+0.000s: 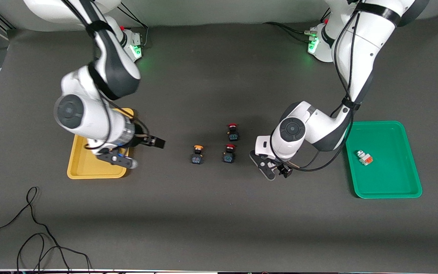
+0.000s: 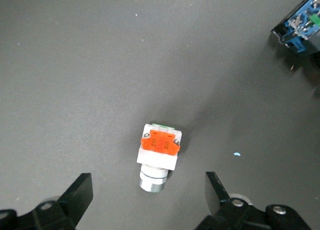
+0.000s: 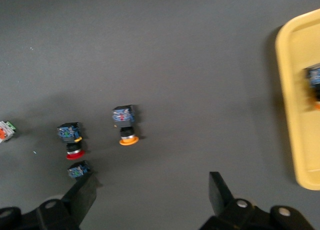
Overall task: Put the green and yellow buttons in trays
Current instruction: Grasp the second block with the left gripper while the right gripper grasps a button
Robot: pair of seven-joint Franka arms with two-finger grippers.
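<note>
- Tabletop (image 1: 219, 213) covered in dark grey matte cloth, with loose black cables (image 1: 32, 236) trailing along the edge nearest the front camera at the right arm's end.
- Yellow tray (image 1: 89, 167), shallow smooth plastic with rounded corners, lies at the right arm's end; a black-bodied button (image 3: 314, 84) sits in it.
- Green tray (image 1: 390, 179) of the same shape lies at the left arm's end, holding a whitish block with an orange-red face (image 1: 364, 157).
- Yellow-capped button (image 1: 197, 154), small and black-bodied, stands mid-table beside two red-capped buttons (image 1: 229, 152).
- Left gripper (image 2: 150, 200), fingers spread apart, hangs over a second whitish block with a silver tip (image 2: 159, 156) on the cloth.
- Right gripper (image 3: 152, 197), fingers apart and holding nothing, hangs over the cloth beside the yellow tray.
</note>
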